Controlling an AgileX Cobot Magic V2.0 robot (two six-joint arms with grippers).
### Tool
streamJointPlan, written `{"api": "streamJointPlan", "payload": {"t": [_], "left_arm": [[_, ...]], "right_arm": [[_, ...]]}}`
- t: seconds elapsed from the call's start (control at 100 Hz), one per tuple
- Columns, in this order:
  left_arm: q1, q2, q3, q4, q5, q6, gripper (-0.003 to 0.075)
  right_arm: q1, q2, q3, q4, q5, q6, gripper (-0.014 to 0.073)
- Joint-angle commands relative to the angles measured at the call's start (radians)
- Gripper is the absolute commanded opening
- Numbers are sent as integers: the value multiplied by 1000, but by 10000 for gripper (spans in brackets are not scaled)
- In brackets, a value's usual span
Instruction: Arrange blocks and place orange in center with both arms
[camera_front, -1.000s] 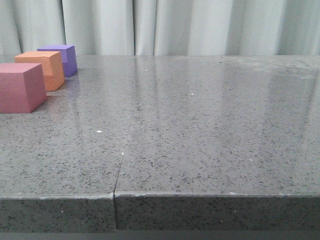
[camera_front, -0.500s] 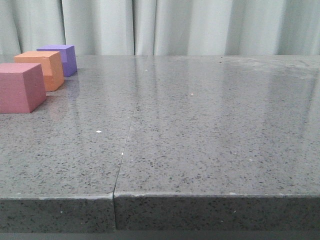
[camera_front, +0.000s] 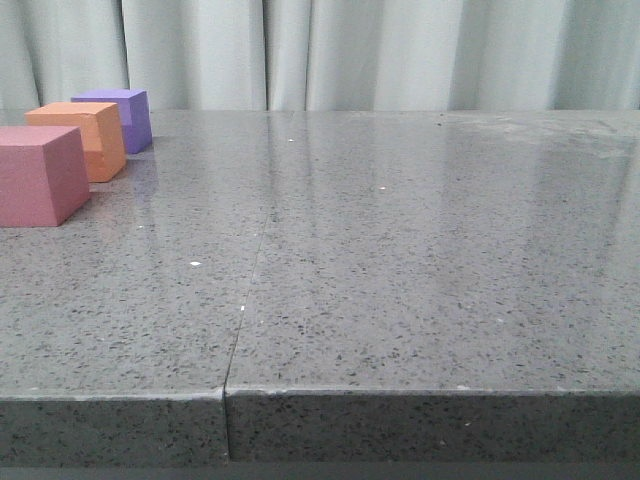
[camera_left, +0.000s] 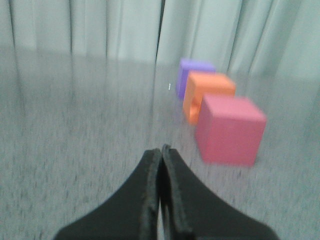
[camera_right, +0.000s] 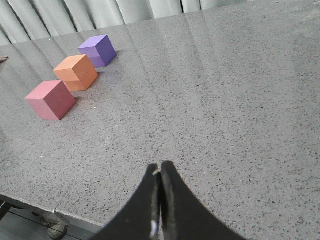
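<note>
Three cubes stand in a row at the table's far left: a pink-red block (camera_front: 38, 175) nearest, the orange block (camera_front: 85, 138) in the middle with a dent on one edge, and a purple block (camera_front: 125, 117) farthest back. The right wrist view shows the same row: pink-red (camera_right: 50, 99), orange (camera_right: 76, 72), purple (camera_right: 97, 50). In the blurred left wrist view the pink-red block (camera_left: 229, 130) lies ahead of my left gripper (camera_left: 160, 149), which is shut and empty. My right gripper (camera_right: 160, 165) is shut with nothing in it, well away from the blocks. No gripper appears in the front view.
The grey speckled table (camera_front: 400, 260) has a seam (camera_front: 248, 290) running front to back. Its front edge (camera_front: 400, 395) is close to the camera. Pale curtains (camera_front: 380, 50) hang behind the table.
The three blocks sit slightly further left in the front view than one second ago, as does the seam; the whole scene has shifted a little.
</note>
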Motion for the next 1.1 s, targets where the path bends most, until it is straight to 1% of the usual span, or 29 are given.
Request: {"api": "streamJointPlan", "payload": {"t": [0.0, 0.02, 1.09], "left_arm": [[2, -35, 50, -17, -112, -3, -20], [2, -33, 48, -17, -97, -1, -20], [-2, -33, 47, -17, -97, 7, -20]], "right_arm": [[-2, 7, -22, -7, -75, -7, -61], [-2, 7, -22, -7, -73, -7, -61], [-2, 8, -22, -7, -79, -7, -61]]}}
